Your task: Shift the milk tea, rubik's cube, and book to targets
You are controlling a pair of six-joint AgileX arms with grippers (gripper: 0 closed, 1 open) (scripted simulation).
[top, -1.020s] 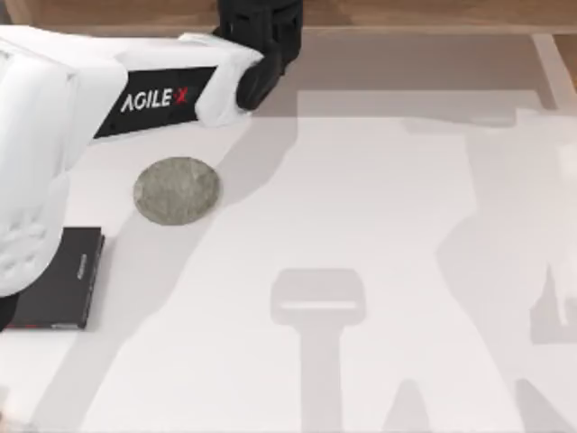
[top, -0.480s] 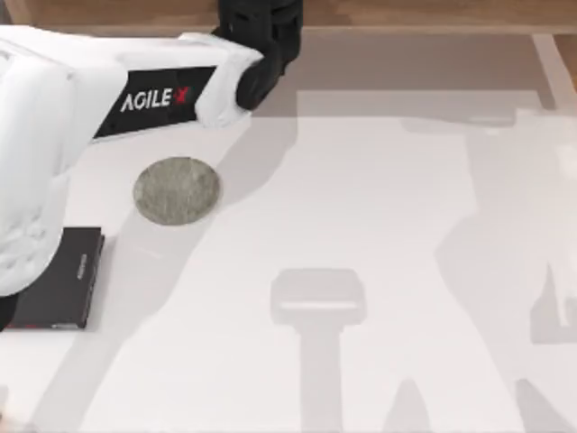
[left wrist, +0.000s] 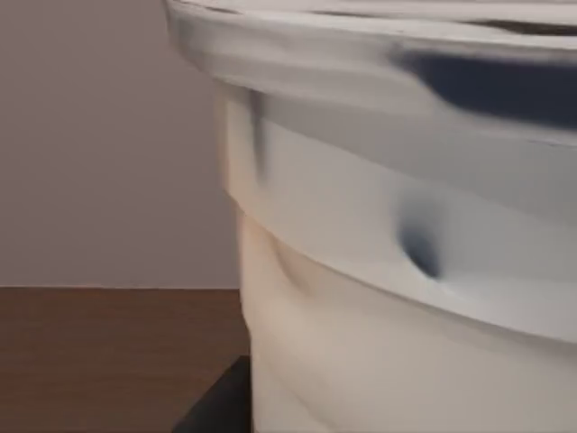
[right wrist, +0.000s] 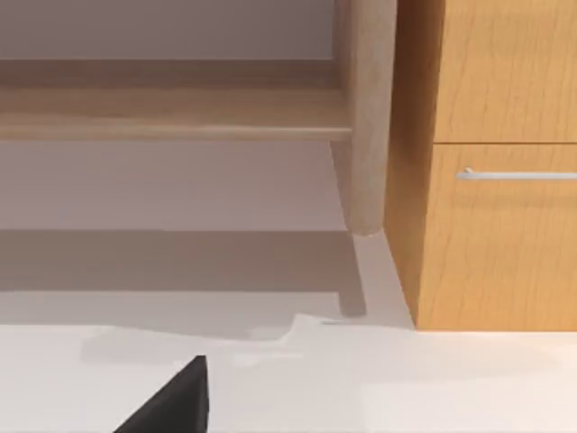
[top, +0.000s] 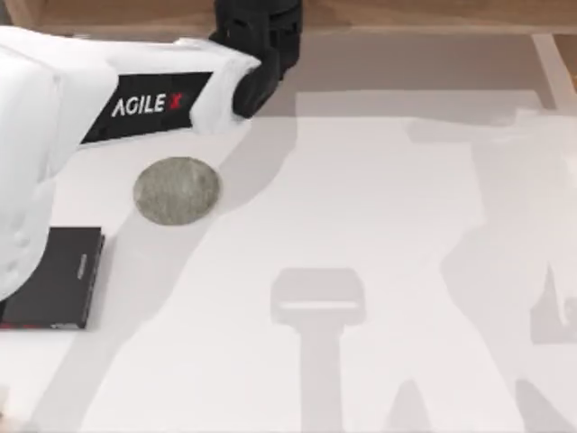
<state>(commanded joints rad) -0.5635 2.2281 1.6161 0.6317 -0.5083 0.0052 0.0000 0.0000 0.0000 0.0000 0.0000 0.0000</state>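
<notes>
The milk tea (left wrist: 379, 298) looms very close in the left wrist view, with its white lid rim above a pale side wall. A dark finger (left wrist: 216, 406) sits at its base. My left arm reaches across the table's far left, and its black wrist end (top: 257, 41) lies at the far edge. A target and the book lie on the table's left: the round grey-green disc (top: 177, 190) and the flat black slab (top: 54, 275), partly under the arm. One dark fingertip (right wrist: 171, 401) of my right gripper hangs over the white table. The rubik's cube is out of view.
A wooden cabinet (right wrist: 496, 162) with a drawer handle and a pale wooden leg (right wrist: 365, 117) stand beyond the table's edge in the right wrist view. Arm shadows fall across the white tabletop (top: 361, 207).
My left arm has shifted slightly to the left, uncovering a little more of the black slab. The disc and slab have not moved.
</notes>
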